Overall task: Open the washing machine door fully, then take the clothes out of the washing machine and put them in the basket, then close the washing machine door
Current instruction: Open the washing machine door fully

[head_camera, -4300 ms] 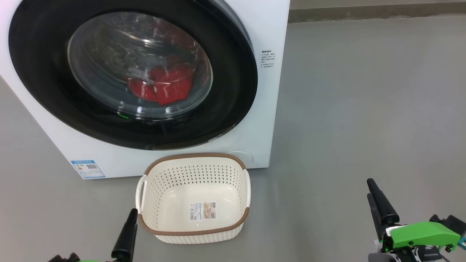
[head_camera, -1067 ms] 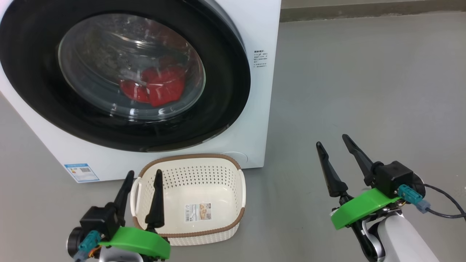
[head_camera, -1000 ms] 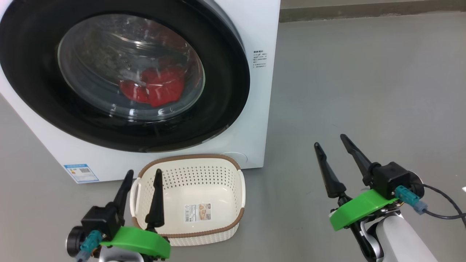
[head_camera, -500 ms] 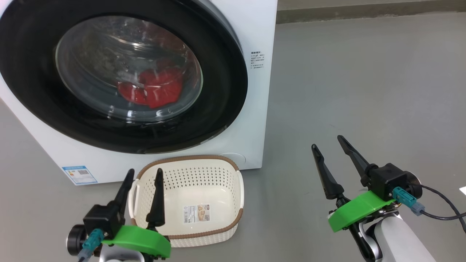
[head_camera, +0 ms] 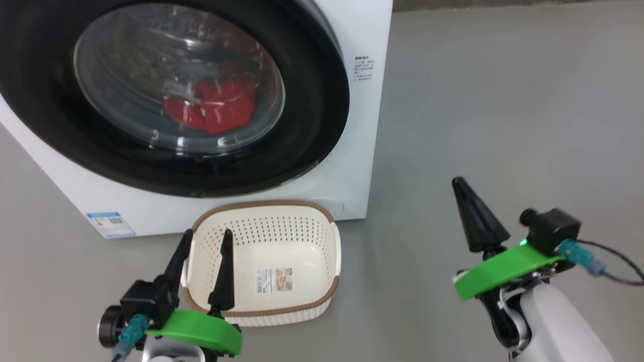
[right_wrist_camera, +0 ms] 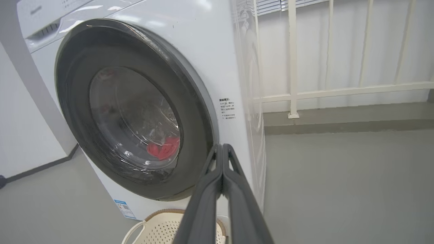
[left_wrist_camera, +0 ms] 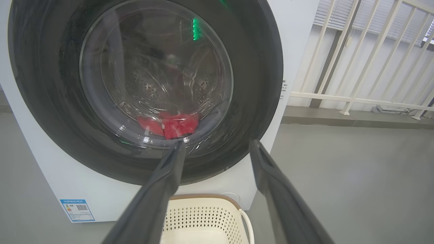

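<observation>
The white washing machine (head_camera: 352, 166) stands at the upper left. The washing machine door (head_camera: 312, 100) with its black rim lies closed against the front. Red clothes (head_camera: 211, 108) show through its glass, also in the left wrist view (left_wrist_camera: 169, 123) and the right wrist view (right_wrist_camera: 164, 149). The empty cream basket (head_camera: 282, 231) sits on the floor just before the machine. My left gripper (head_camera: 207, 234) stands open over the basket's left edge, fingers toward the door (left_wrist_camera: 152, 91). My right gripper (head_camera: 460, 183) is shut on nothing, to the right of the machine, its tip (right_wrist_camera: 222, 147) pointing at the machine's right front edge.
Grey floor (head_camera: 503, 100) lies open to the right of the machine. A white railing (right_wrist_camera: 293, 67) runs along the wall behind. A blue sticker (head_camera: 110, 223) marks the machine's lower left corner. A dark cable (head_camera: 614, 256) trails from my right wrist.
My right gripper's fingers have come together from wide open. The head camera has shifted a little. The left gripper stays open and the door, clothes and basket lie as before.
</observation>
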{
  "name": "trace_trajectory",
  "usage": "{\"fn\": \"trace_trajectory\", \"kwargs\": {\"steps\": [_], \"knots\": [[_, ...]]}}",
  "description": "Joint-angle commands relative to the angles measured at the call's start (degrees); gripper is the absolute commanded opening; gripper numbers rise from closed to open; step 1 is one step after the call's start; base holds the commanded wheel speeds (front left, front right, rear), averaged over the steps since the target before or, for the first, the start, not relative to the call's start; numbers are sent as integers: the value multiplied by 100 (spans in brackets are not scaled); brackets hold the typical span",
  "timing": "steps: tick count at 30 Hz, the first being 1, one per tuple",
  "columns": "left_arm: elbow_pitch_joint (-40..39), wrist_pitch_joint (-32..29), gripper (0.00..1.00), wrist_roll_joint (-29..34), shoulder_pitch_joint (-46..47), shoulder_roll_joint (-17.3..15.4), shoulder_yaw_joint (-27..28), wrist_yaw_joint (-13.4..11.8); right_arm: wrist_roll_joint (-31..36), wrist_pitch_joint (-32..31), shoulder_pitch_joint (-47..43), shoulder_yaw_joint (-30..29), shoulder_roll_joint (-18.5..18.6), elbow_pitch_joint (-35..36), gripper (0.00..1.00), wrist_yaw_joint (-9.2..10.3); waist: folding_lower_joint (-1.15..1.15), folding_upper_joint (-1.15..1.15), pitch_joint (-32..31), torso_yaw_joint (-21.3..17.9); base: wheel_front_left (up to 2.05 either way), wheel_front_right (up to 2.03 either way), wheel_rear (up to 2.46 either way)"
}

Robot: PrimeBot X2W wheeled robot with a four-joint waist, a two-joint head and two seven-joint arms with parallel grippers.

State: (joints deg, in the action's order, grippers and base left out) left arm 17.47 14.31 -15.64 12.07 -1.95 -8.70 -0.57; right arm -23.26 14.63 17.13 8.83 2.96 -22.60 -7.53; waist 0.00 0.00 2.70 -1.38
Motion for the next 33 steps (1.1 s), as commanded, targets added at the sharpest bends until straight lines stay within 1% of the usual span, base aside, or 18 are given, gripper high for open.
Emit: {"fn": "trace_trajectory", "kwargs": {"steps": [1,5,6,11,15,21,25,33], "knots": [[-218,69,100,9,301,-93,153,-36,-609,37,338,198,-8,65,0,4,0,0,198,105,0,0,0],[-336,69,100,47,357,-93,132,-54,-1640,37,669,340,-8,-58,0,4,0,0,388,178,0,0,0],[-336,69,100,47,357,-93,132,-54,-1640,37,669,340,-8,-58,0,4,0,0,388,178,0,0,0],[-534,69,100,63,428,-93,77,-80,-2717,-26,1115,495,21,-155,0,4,0,0,622,291,0,0,0],[-710,69,100,37,510,-93,20,-63,-3697,-276,1415,505,175,-34,0,4,0,0,830,409,0,0,0],[-975,69,100,-13,610,-93,-36,-68,-4909,-757,1781,410,466,114,0,4,0,0,1183,568,0,0,0],[-1160,69,100,52,660,-93,-68,-113,-5543,-1072,2068,287,608,108,0,4,0,0,1425,644,0,0,0],[-1404,69,100,12,725,-93,-144,-168,-6377,-1708,2658,106,774,-91,0,4,0,0,1842,816,0,0,0]]}}
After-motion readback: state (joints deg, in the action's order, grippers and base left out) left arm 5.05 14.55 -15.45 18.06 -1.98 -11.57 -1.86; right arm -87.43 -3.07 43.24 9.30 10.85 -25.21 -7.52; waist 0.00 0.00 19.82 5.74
